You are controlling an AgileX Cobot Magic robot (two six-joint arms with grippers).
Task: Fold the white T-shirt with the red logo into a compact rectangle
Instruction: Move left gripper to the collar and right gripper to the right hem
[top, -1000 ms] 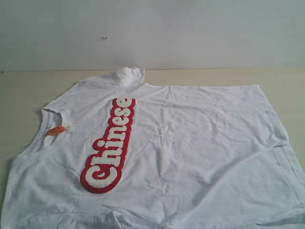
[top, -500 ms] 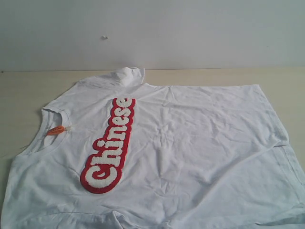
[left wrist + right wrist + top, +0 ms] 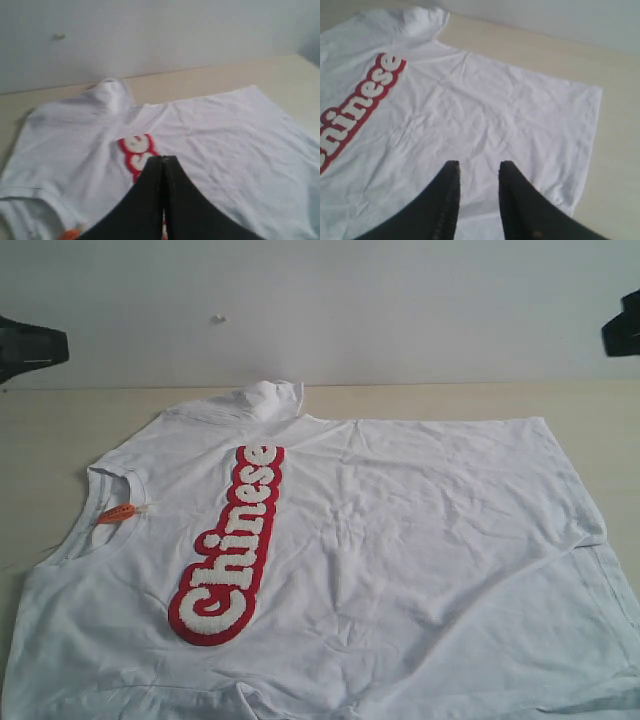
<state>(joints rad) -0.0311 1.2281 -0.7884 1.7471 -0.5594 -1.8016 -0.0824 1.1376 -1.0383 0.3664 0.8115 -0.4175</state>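
The white T-shirt [image 3: 400,540] lies spread flat on the table, collar to the left with a small orange tag [image 3: 117,513]. The red logo [image 3: 230,545] faces up and runs down the chest. My left gripper [image 3: 163,159] is shut and empty, hovering above the shirt with the logo's end [image 3: 136,147] showing just past its tips. Its dark shape enters the exterior view at the upper left [image 3: 58,344]. My right gripper [image 3: 479,166] is open over the shirt's plain lower body [image 3: 520,115], holding nothing. It shows at the upper right edge [image 3: 610,335].
The pale wooden table [image 3: 60,430] shows beyond the shirt on the left and far side, with a plain wall [image 3: 350,310] behind. The far sleeve is bunched into a small hump [image 3: 270,398]. The shirt's near edge runs out of the frame.
Both arms have come into the exterior view at its upper corners. The shirt has not moved.
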